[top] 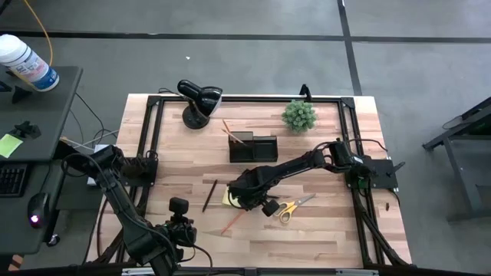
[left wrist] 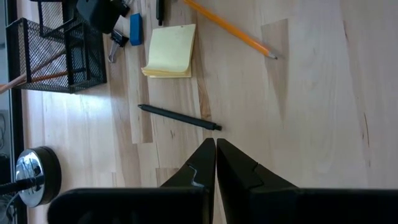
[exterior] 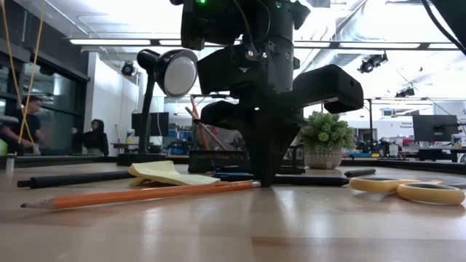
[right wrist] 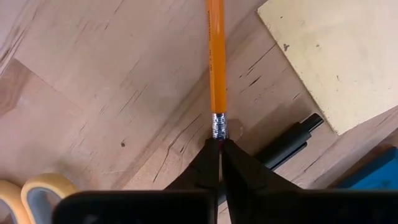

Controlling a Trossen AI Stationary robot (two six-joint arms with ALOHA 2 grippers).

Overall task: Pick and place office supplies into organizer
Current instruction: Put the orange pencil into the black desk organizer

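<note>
**Orange pencil pinched at its eraser tip**

The right gripper (right wrist: 219,144) has its fingers closed on the eraser end of the orange pencil (right wrist: 216,56), which lies flat near the surface's middle, beside the sticky-note pad (right wrist: 339,53). It is light, stiff and smooth; held so far out, it will likely droop or swivel. The left gripper (left wrist: 215,149) hovers near the front edge, fingers together, empty.
</note>
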